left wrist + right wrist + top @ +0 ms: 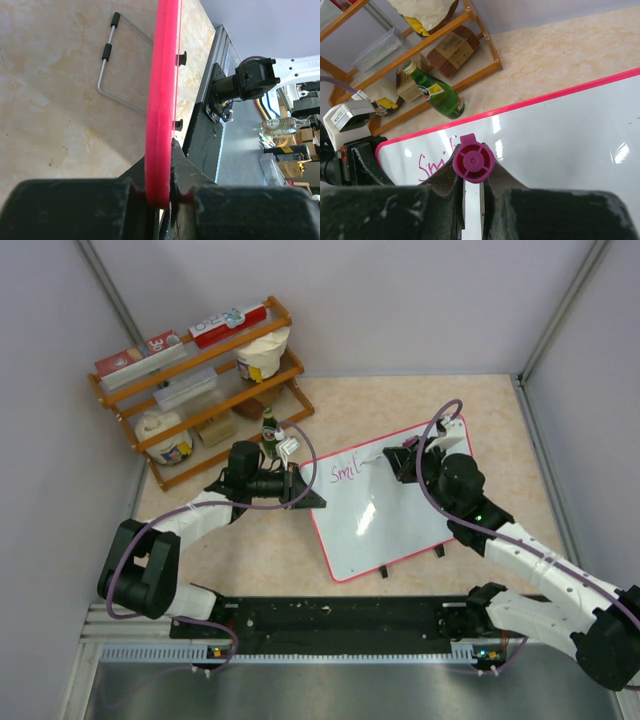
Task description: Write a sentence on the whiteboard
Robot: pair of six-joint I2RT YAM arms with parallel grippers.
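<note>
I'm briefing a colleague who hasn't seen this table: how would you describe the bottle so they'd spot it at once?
Look to the wooden rack in the table's far left corner. At the rack's lower right end, just beyond the upper left corner of the whiteboard, stands the bottle. It is the only green glass thing there, while its neighbours are boxes, tubs and a paper bag.

ok so the whiteboard sits angled, pink writing reads "Smil", left gripper at its left corner, right gripper just beside the writing
</note>
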